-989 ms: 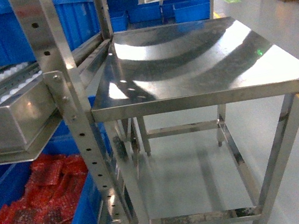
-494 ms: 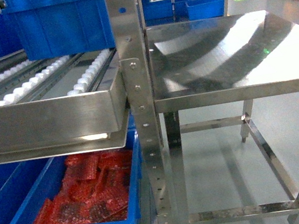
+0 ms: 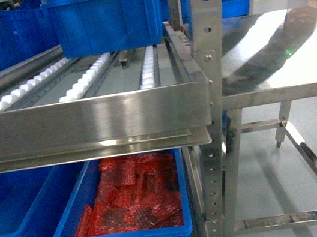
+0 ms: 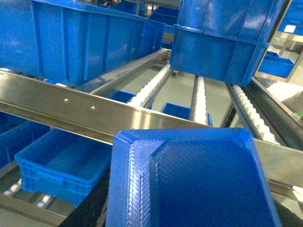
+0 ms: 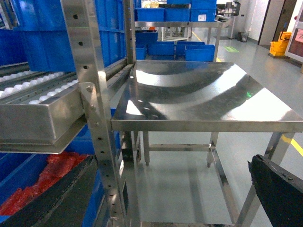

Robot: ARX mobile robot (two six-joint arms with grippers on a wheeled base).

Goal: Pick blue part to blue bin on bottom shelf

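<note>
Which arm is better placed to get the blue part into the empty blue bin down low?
Left. Its wrist camera shows the blue part close up, with the bare blue bin below it; the right wrist camera faces the steel table instead.

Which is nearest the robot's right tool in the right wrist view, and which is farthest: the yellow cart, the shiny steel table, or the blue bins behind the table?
1. Steel table: straight ahead of the right tool.
2. Blue bins: past the table's far edge, middle.
3. Yellow cart: far back, on the right.
</note>
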